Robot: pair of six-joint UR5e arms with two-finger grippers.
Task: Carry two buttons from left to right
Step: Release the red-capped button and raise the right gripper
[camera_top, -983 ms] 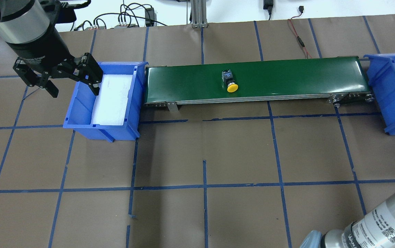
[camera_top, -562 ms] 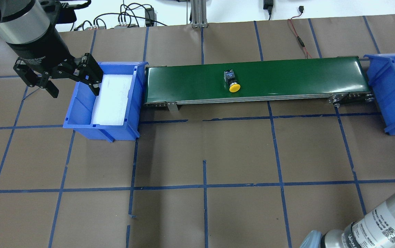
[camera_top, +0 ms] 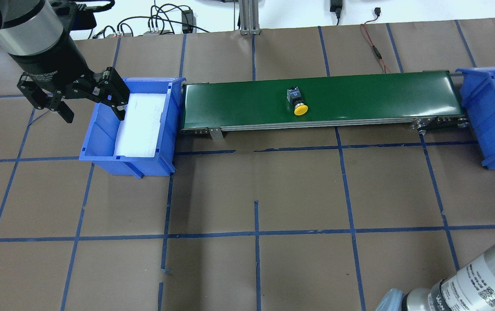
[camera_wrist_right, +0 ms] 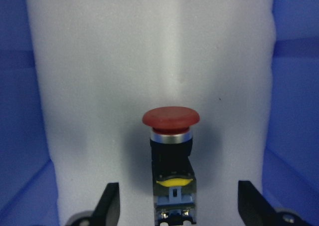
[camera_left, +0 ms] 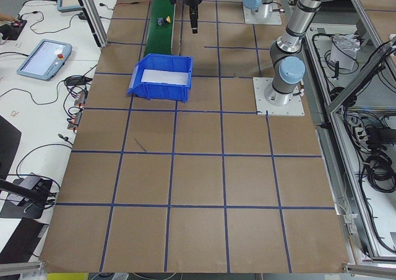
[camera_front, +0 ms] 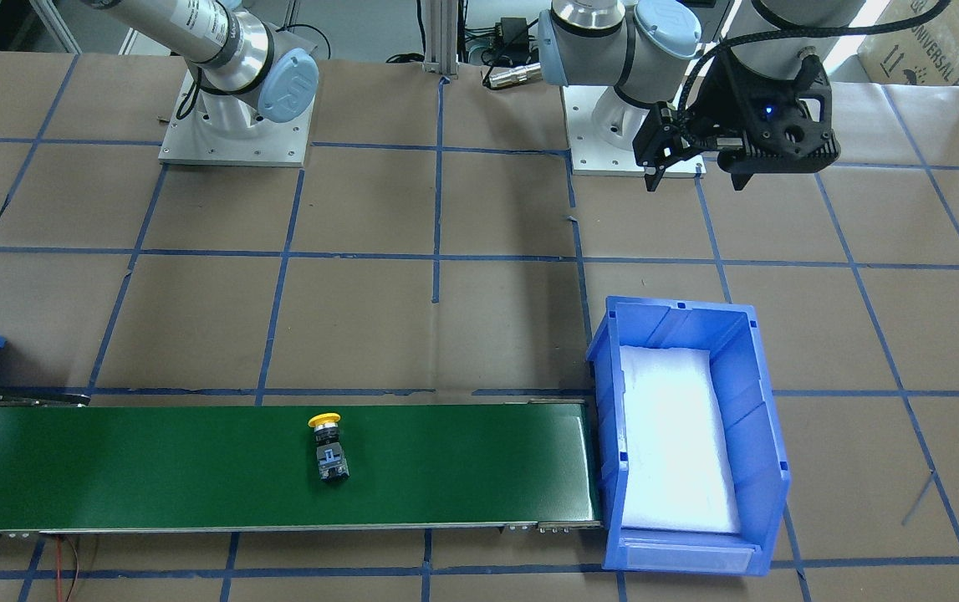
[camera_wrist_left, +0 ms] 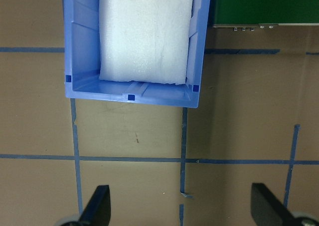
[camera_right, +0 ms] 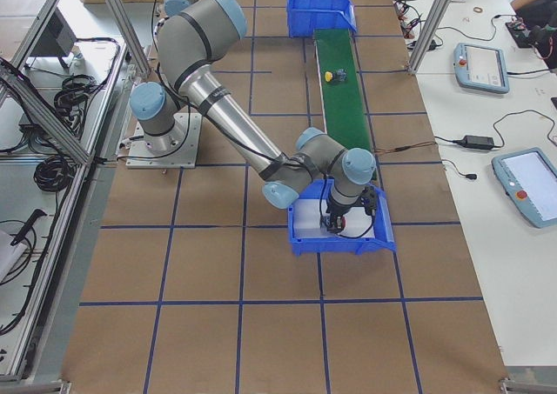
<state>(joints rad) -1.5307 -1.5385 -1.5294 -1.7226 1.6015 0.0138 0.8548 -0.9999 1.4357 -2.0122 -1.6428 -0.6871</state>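
Note:
The yellow button (camera_top: 297,103) lies on its side on the green conveyor belt (camera_top: 359,97), a little left of its middle; it also shows in the front view (camera_front: 327,443). The red button (camera_wrist_right: 171,136) lies on white foam in the right blue bin (camera_top: 480,112). My right gripper (camera_wrist_right: 179,208) is open, its fingers either side of the red button's black body and apart from it. My left gripper (camera_top: 92,114) is open and empty, high up just off the near side of the left blue bin (camera_top: 100,138).
The left bin (camera_wrist_left: 132,94) holds only a white foam pad. The conveyor runs between the two bins. Brown paper with blue tape lines covers the table. Cables lie along the far edge.
The yellow button has travelled to the right along the belt. My left gripper has stayed in place, open.

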